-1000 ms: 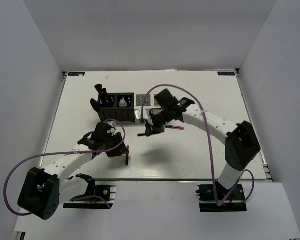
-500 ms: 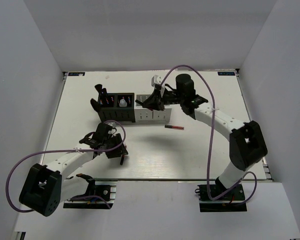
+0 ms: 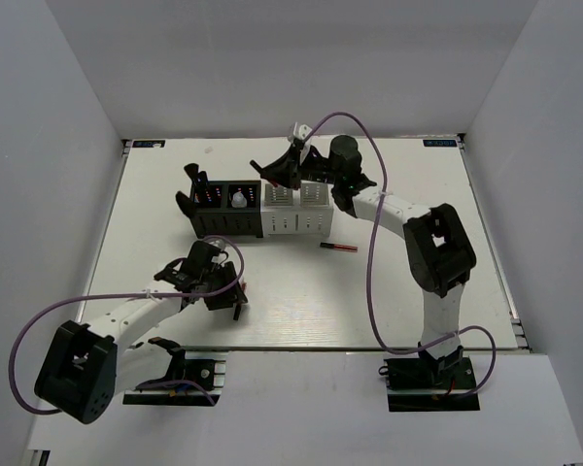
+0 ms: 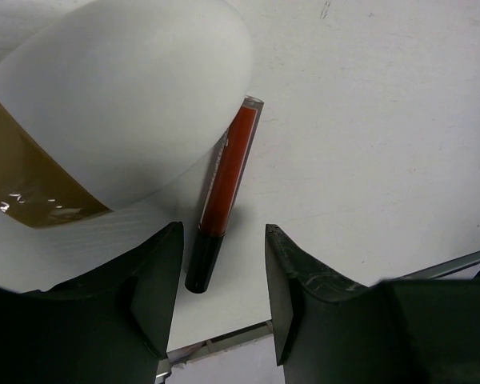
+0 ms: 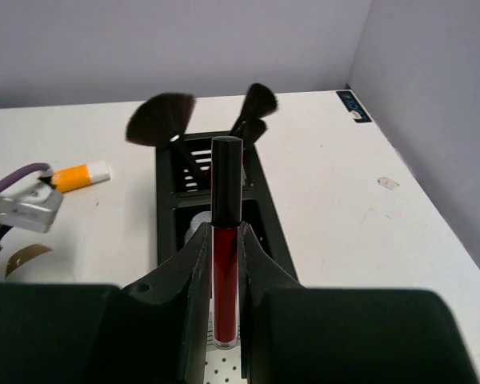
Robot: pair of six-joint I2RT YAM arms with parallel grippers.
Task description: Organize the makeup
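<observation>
My right gripper [image 5: 226, 240] is shut on a slim red-and-black stick [image 5: 226, 184], held upright, black cap up, over the white organizer [image 3: 296, 221] and beside the black organizer [image 5: 264, 200]. Black brushes [image 5: 162, 118] stand in the black organizer, and the white sponge [image 3: 238, 201] sits in it. My left gripper [image 4: 223, 232] is open, low over the table, with a second red-and-black stick [image 4: 224, 184] lying flat between its fingertips. A third stick [image 3: 338, 248] lies on the table. The small orange tube [image 5: 80, 174] lies on the table. The clear bottle is not visible.
A rounded white thing on the table with a brown band fills the upper left of the left wrist view, close to the stick. The table's near edge [image 4: 456, 260] runs just past the left fingers. A purple cable [image 3: 369, 243] loops over the right arm.
My right gripper carried its stick from mid-table up and back to the organizers. My left gripper shifted slightly towards the stick by the front edge.
</observation>
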